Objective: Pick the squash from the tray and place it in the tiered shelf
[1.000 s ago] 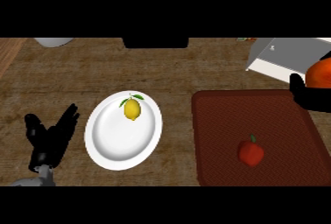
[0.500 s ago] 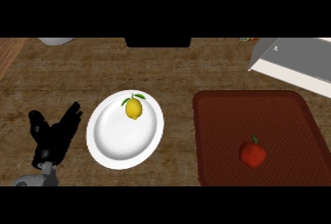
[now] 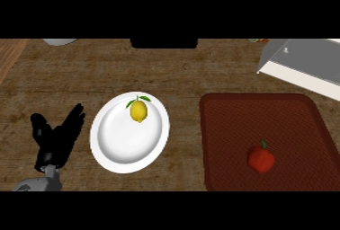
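Observation:
A dark red tray (image 3: 225,112) lies on the counter at the right, holding a red pepper-like fruit (image 3: 261,158) near its lower middle. No squash shows anywhere in the head view. The grey and white tiered shelf (image 3: 302,63) sits at the upper right corner, partly cut off by the edge. My left hand (image 3: 56,137) rests open at the lower left, fingers up, beside a white plate. My right hand is out of view.
A white plate (image 3: 126,143) left of the tray carries a yellow lemon (image 3: 138,110) with green leaves near its top. A grey round object (image 3: 60,41) and a black block (image 3: 164,43) sit along the counter's far edge.
The right hand with an orange object at the upper right has left the view. The shelf now shows more fully. The left hand has barely shifted.

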